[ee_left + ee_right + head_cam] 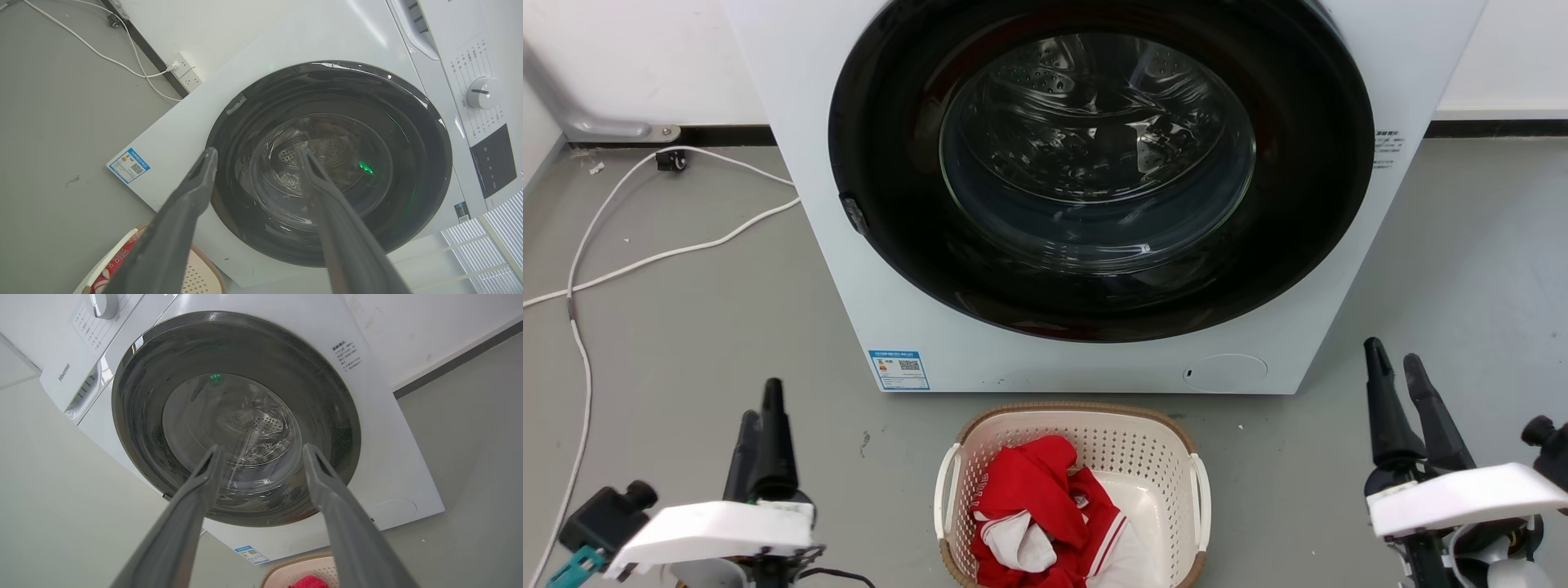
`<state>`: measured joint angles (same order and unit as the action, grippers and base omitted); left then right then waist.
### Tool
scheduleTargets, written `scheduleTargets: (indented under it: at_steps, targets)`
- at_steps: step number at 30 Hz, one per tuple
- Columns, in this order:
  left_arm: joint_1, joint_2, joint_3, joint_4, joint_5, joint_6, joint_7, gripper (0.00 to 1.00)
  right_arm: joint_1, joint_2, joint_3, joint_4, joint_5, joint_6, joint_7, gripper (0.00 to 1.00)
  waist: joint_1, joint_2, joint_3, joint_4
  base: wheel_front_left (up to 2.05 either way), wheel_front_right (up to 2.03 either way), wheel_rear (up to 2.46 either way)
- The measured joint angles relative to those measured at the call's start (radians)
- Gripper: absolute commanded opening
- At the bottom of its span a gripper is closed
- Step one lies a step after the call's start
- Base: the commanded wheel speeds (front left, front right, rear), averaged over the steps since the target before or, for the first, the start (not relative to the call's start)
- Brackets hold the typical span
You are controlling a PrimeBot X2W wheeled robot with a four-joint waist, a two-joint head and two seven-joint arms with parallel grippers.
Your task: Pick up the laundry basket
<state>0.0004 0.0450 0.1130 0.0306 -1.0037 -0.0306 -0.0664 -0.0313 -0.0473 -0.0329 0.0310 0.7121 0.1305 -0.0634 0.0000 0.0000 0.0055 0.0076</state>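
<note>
nearest in the head view, the left gripper [760,404] stood at the lower left and the right gripper [1391,351] at the lower right, both with fingers pointing up. in each wrist view the two dark fingers were spread apart with nothing between them, so both claws were released. between the two grippers, but touching neither, the laundry basket [1143,457] sat on the grey floor [686,351], with red and white clothes [1033,490] lying inside it. just behind the basket stood the white washing machine [1013,367], its round dark door [1098,163] facing the robot. a white cable [686,249] ran over the floor at the machine's left side.
</note>
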Motion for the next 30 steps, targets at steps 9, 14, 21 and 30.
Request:
scheduleTargets:
  at_steps: [9, 14, 21, 30]
  targets:
    - [0.024, 0.001, -0.116, -0.051, 0.270, 0.025, -0.027, 1.00, 0.021, -0.001, 0.053, -0.004, -0.190, 0.000, -0.030, 1.00, 0.0000, 0.0000, 0.000, 0.001, 0.00, 0.00, 0.00]
    - [0.036, 0.015, -0.169, -0.052, 0.383, 0.050, -0.044, 1.00, 0.032, 0.000, 0.051, -0.001, -0.273, 0.000, -0.045, 1.00, 0.0000, 0.0000, 0.000, 0.001, 0.00, 0.00, 0.00]
    - [0.033, 0.071, -0.282, -0.061, 0.489, 0.100, -0.062, 1.00, 0.042, 0.000, 0.043, 0.007, -0.364, 0.000, -0.065, 1.00, 0.0000, 0.0000, 0.000, 0.001, 0.00, 0.00, 0.00]
    - [0.025, 0.124, -0.396, -0.043, 0.572, 0.181, -0.088, 1.00, 0.056, -0.001, 0.033, 0.041, -0.447, 0.000, -0.087, 1.00, 0.0000, 0.0000, -0.004, 0.002, 0.00, 0.00, 0.00]
